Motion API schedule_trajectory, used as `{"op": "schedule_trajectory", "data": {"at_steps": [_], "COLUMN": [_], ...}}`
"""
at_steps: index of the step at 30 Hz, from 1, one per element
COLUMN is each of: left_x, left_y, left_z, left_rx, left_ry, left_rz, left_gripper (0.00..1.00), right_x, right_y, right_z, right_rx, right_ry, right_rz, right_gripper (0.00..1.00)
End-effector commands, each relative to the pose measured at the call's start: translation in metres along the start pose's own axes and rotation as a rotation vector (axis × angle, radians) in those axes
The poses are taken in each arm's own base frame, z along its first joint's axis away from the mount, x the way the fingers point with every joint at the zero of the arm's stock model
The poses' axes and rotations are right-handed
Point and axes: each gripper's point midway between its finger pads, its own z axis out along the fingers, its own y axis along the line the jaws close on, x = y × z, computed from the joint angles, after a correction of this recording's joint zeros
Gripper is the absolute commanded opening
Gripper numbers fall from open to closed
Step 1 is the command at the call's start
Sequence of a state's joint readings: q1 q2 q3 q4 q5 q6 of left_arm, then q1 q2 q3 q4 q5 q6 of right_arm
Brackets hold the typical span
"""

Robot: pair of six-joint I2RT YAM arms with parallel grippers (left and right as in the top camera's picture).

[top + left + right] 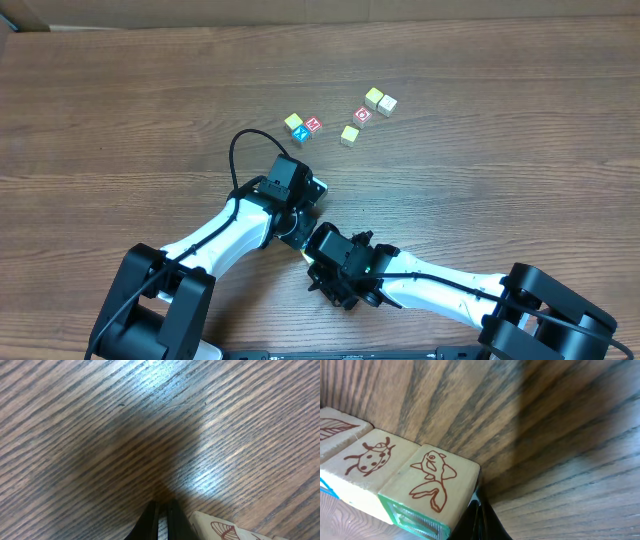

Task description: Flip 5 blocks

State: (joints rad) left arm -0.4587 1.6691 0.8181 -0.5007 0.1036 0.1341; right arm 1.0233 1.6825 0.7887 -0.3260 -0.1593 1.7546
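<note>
Pressed together and empty, tips low on the desk (120, 100): left hand (161, 521), right hand (482, 519). The fish block (437, 485) sits at 10 o'clock just beside the right tips, touching the ladybird block (372, 460); closed tips probably suit tipping it over. More blocks (300, 128) lie at 12 o'clock, well apart.

table (120, 120): brown woodgrain | fish block (437, 482): cream, red line drawing, green side | ladybird block (372, 460): cream

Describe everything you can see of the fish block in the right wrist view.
The fish block is a pale wooden cube. One face carries a red-brown line drawing of a fish, and the adjoining face has a green border. It ends a row of three on the wooden table, flush against the ladybug block. The shut right gripper sits by its corner.
</note>
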Motion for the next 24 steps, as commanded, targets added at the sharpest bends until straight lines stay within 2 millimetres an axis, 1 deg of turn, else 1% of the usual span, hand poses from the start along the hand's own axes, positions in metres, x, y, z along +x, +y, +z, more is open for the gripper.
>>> {"op": "schedule_trajectory", "data": {"at_steps": [1,24], "left_x": [0.0555,0.0509], "left_y": [-0.0148,-0.0143], "left_z": [0.0289,0.0298], "left_rx": [0.047,0.045], "left_ry": [0.181,0.162], "left_rz": [-0.006,-0.004], "left_gripper": [0.04,0.04], "right_x": [-0.0056,-0.0032], "right_y": [0.0096,0.0144], "right_z": [0.0068,0.0068], "right_rx": [-0.026,-0.045], "right_ry": [-0.027,-0.017], "right_rz": [0.000,-0.004], "right_gripper": [0.04,0.04]}}
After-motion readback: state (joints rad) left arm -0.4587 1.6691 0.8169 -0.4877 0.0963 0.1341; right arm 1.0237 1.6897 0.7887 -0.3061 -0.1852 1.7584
